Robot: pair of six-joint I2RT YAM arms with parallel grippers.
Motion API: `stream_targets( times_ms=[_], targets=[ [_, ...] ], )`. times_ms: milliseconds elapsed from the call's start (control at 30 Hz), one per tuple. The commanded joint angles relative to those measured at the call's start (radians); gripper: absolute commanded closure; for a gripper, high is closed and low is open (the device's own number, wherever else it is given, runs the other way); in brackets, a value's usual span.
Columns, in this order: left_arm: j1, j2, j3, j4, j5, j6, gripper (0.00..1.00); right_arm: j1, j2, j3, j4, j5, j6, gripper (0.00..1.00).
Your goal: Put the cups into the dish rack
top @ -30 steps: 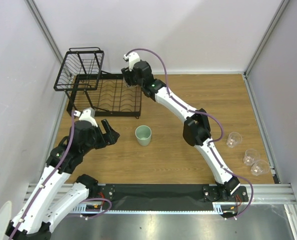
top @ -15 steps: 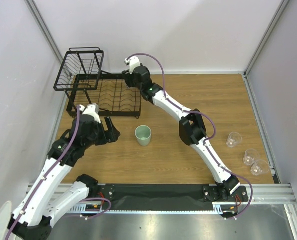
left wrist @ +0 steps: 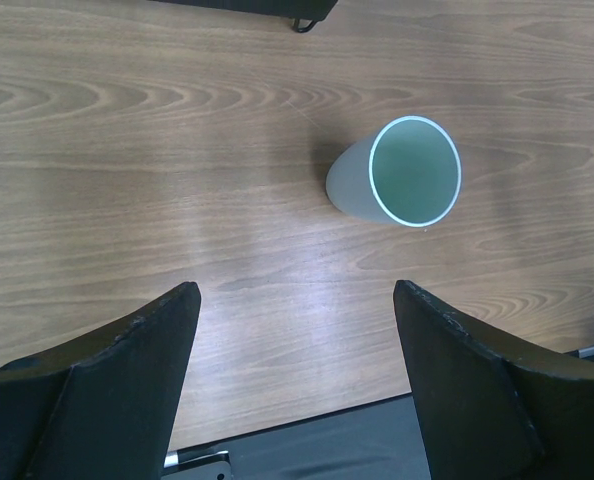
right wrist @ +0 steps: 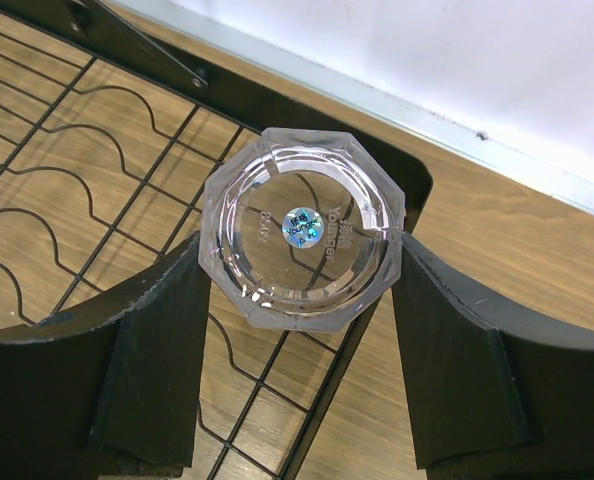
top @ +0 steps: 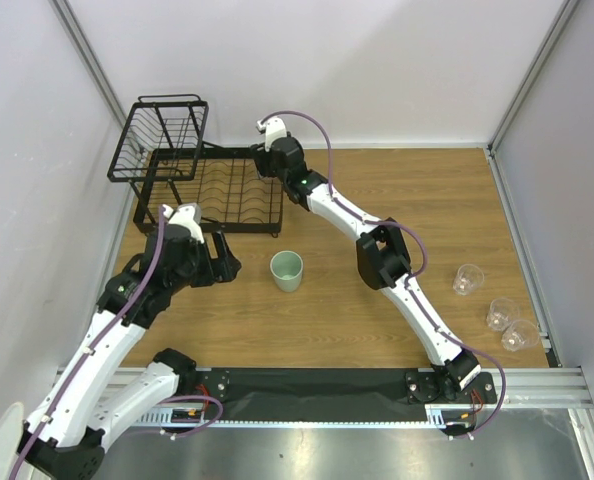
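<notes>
The pale mint-green tumbler [top: 286,270] stands upright on the wooden table; it also shows in the left wrist view [left wrist: 397,175]. My left gripper [top: 223,260] is open and empty just left of it, its tips [left wrist: 295,290] short of the tumbler. My right gripper [top: 271,160] is shut on a clear glass cup [right wrist: 299,238], held bottom-up over the far right corner of the black dish rack [top: 217,190]. The rack's wires [right wrist: 97,200] lie beneath the cup. Three more clear cups [top: 467,279] [top: 500,314] [top: 521,335] stand at the right edge.
The rack's raised wire basket [top: 162,135] stands at the far left next to the left wall. A metal rail [top: 517,215] borders the table on the right. A black strip [top: 317,382] runs along the near edge.
My right gripper has moved down over the rack's corner with the glass cup. My left arm has risen a little and shifted towards the tumbler.
</notes>
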Motion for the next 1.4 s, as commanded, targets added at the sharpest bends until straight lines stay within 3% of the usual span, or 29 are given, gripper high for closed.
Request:
stream_targets(
  times_ms=[0, 200, 333, 567, 967, 1200, 1367],
  targets=[
    [0.012, 0.015, 0.043, 0.014, -0.009, 0.034, 0.16, -0.008, 0.004, 0.05, 0.081, 0.006, 0.024, 0.93],
    [0.02, 0.029, 0.045, 0.018, -0.003, 0.042, 0.16, -0.014, 0.016, 0.048, 0.086, -0.003, 0.034, 0.9],
    [0.023, 0.038, 0.05, 0.021, 0.008, 0.045, 0.16, -0.016, 0.021, 0.045, 0.087, -0.008, 0.034, 0.8],
    [0.024, 0.03, 0.042, 0.02, 0.014, 0.034, 0.15, -0.016, 0.026, 0.036, 0.075, -0.014, 0.034, 0.77],
    [0.027, 0.023, 0.04, 0.014, 0.02, 0.031, 0.15, -0.016, 0.038, 0.03, 0.08, -0.025, 0.034, 0.53],
    [0.027, 0.018, 0.042, 0.008, 0.032, 0.037, 0.14, -0.014, 0.036, 0.039, 0.075, -0.022, 0.034, 0.15],
    [0.032, 0.012, 0.045, 0.0, 0.039, 0.051, 0.14, -0.004, 0.029, 0.037, 0.074, -0.017, 0.003, 0.0]
  ],
)
